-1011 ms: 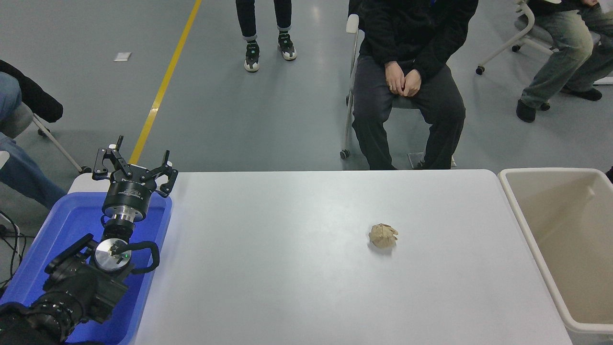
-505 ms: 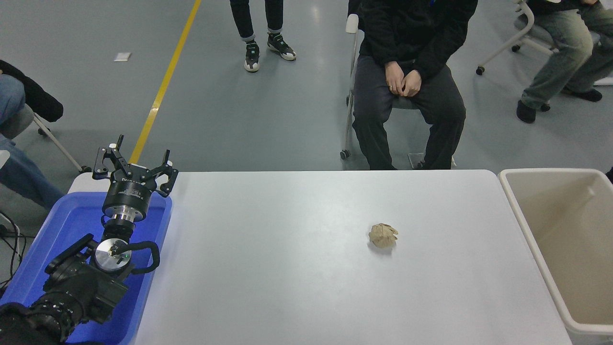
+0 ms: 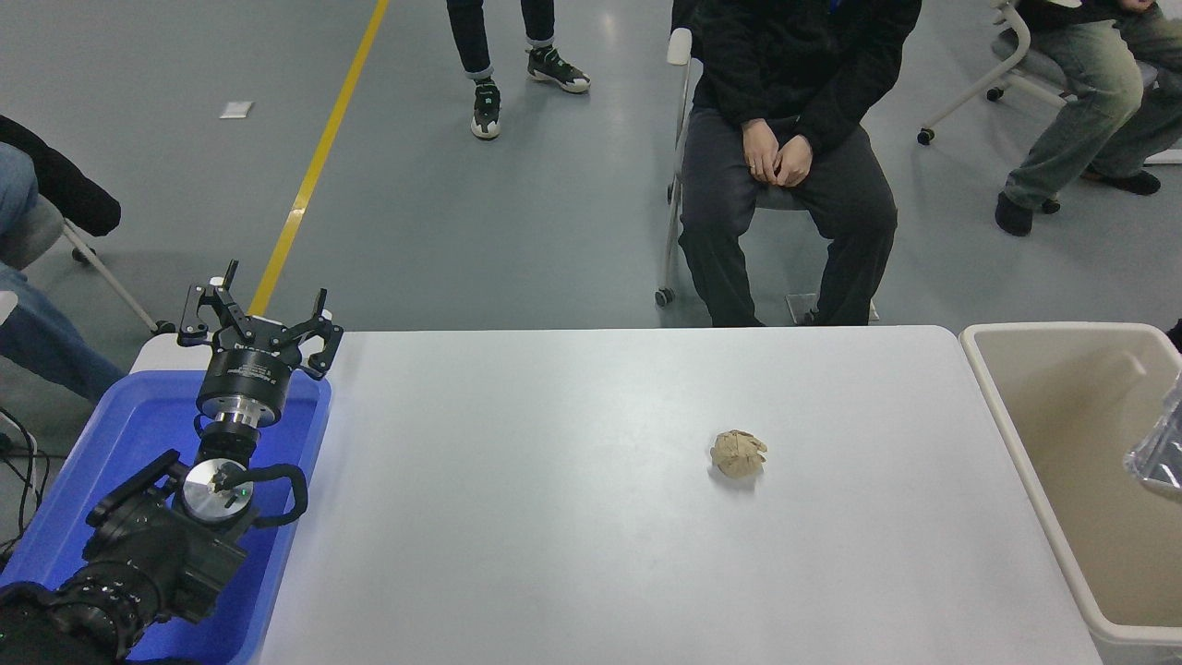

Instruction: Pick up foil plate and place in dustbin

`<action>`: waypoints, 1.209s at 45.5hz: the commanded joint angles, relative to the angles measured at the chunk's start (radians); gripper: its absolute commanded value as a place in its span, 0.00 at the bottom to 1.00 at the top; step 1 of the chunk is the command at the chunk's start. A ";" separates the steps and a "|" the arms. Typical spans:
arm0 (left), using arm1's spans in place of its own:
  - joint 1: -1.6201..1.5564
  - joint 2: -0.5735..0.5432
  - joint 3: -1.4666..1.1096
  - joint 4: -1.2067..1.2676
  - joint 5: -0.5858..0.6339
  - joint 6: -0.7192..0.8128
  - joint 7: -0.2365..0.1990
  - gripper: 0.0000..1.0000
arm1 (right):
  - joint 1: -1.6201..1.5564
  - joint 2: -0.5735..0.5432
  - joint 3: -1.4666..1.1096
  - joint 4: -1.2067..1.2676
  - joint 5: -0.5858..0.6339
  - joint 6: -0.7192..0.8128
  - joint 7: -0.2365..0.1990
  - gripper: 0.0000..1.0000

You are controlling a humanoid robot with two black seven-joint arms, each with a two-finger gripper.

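Observation:
A shiny silver piece of the foil plate (image 3: pixel 1159 448) shows at the picture's right edge, over the inside of the beige dustbin (image 3: pixel 1016 434). Most of the plate is cut off by the frame. The dustbin stands off the table's right end. My right arm and gripper are out of view, so I cannot see what carries the plate. My left gripper (image 3: pixel 261 319) is parked at the lower left over a blue bin, its fingers spread open and empty.
A crumpled tan paper ball (image 3: pixel 738 454) lies right of the middle of the white table (image 3: pixel 554 517). The blue bin (image 3: pixel 138 434) stands at the table's left end. A person sits on a chair (image 3: pixel 679 166) just beyond the far edge; others sit or stand farther off.
The foil plate has come into view at the right edge over the dustbin; it did not show before. A standing person at the top has shifted their feet. My left arm has not moved.

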 commanded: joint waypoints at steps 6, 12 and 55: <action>0.000 0.000 0.000 0.000 -0.001 0.000 0.001 0.99 | -0.027 0.025 0.009 -0.007 0.007 -0.026 0.001 0.00; 0.000 0.000 0.000 0.000 -0.001 0.000 0.000 0.99 | -0.025 0.020 0.010 -0.007 0.007 -0.027 0.001 0.00; 0.000 0.000 0.000 0.000 0.000 0.000 0.000 0.99 | 0.044 -0.047 0.026 0.039 -0.016 -0.064 0.007 0.94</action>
